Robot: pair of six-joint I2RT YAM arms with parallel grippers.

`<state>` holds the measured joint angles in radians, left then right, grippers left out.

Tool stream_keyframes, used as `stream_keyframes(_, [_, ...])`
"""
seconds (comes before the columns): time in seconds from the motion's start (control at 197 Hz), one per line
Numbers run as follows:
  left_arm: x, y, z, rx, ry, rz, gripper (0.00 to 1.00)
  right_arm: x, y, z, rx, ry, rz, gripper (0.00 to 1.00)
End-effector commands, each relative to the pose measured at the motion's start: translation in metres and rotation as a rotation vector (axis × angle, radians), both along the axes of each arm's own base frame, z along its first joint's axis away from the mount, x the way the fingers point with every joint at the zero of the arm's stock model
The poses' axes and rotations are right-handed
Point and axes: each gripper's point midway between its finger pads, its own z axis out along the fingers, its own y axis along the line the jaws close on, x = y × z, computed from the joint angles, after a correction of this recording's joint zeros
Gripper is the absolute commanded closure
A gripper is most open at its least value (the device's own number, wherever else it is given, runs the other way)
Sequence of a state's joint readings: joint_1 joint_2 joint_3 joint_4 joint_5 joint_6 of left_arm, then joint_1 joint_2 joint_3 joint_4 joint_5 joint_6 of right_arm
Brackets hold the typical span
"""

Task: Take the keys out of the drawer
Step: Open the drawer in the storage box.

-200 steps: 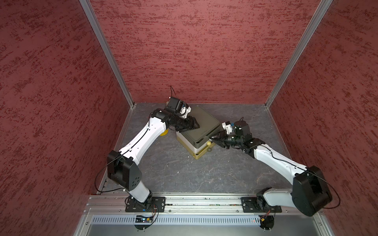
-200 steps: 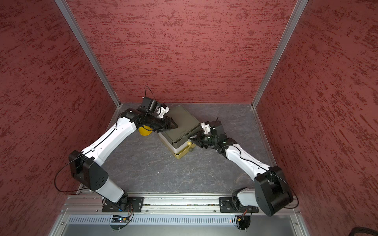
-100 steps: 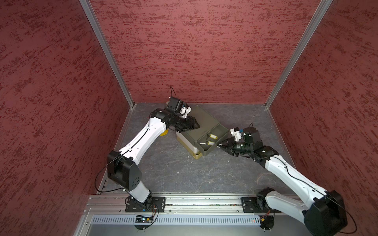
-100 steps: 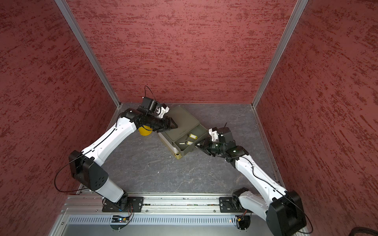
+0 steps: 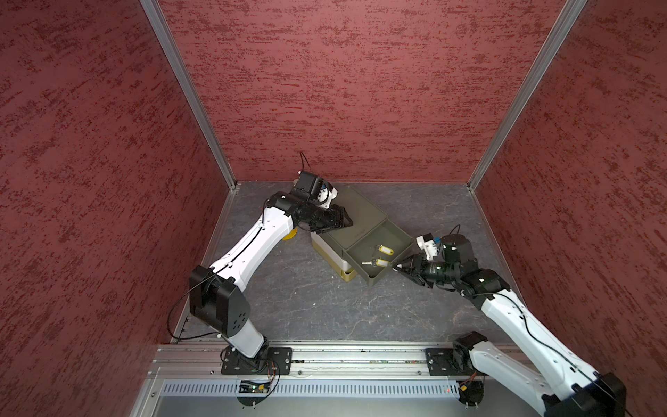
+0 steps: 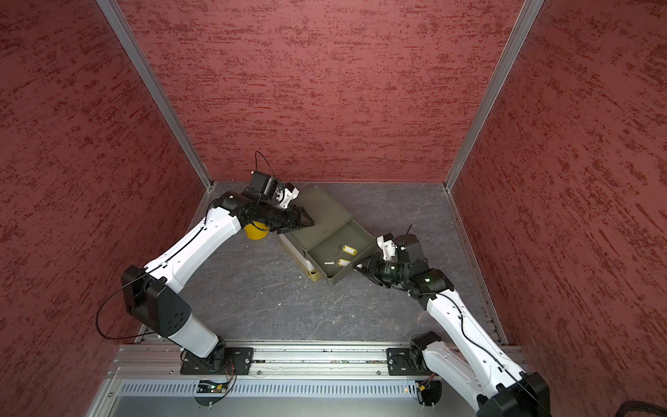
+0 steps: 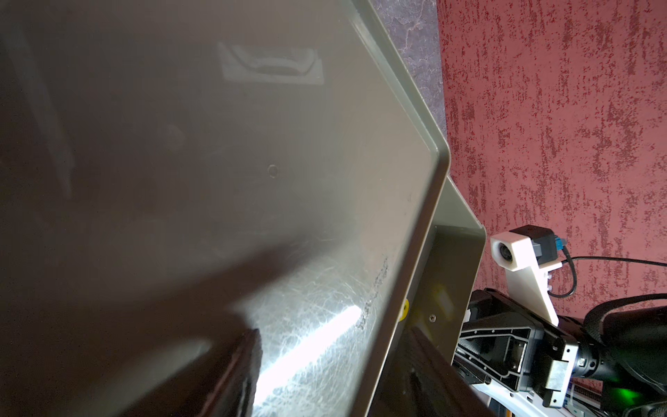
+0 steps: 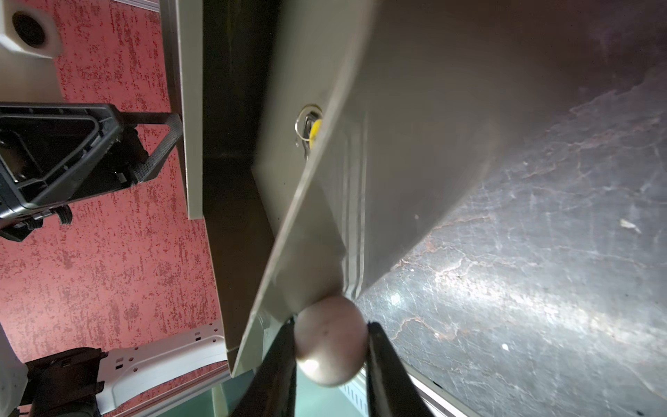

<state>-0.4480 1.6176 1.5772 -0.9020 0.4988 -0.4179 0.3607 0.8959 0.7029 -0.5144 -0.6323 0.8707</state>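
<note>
An olive drawer cabinet stands at the back of the floor, and its top drawer is pulled out. Two keys with yellow tags lie on the drawer floor. One of the keys peeks over the drawer wall in the right wrist view. My right gripper is shut on the round drawer knob. The left gripper is open. It rests on the cabinet top with its fingers spread across the top's edge.
A yellow cup stands behind my left forearm, beside the cabinet. White and yellow lower drawer fronts show under the open drawer. Red walls close in three sides, and an aluminium rail runs along the front.
My right gripper has pulled the top drawer out toward the front right, uncovering the two yellow-tagged keys. The left arm has stayed on the cabinet top.
</note>
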Motion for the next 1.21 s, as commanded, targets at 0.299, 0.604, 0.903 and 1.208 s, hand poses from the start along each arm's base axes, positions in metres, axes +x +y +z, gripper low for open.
stream_keyframes(0.299, [-0.002, 0.005, -0.018, 0.033, 0.047, 0.014, 0.34, -0.017, -0.013, -0.007, -0.045, 0.012, 0.014, 0.83])
stream_keyframes(0.604, [-0.004, 0.007, -0.020, 0.045, 0.047, 0.008, 0.34, -0.019, -0.018, -0.006, -0.050, 0.013, 0.010, 0.83])
stream_keyframes(0.903, [-0.006, 0.007, -0.018, 0.044, 0.042, 0.005, 0.34, -0.022, -0.019, -0.010, -0.055, 0.021, 0.013, 0.80])
stream_keyframes(1.208, [-0.006, 0.008, -0.018, 0.043, 0.039, 0.006, 0.34, -0.025, -0.025, -0.009, -0.091, 0.020, 0.009, 0.36])
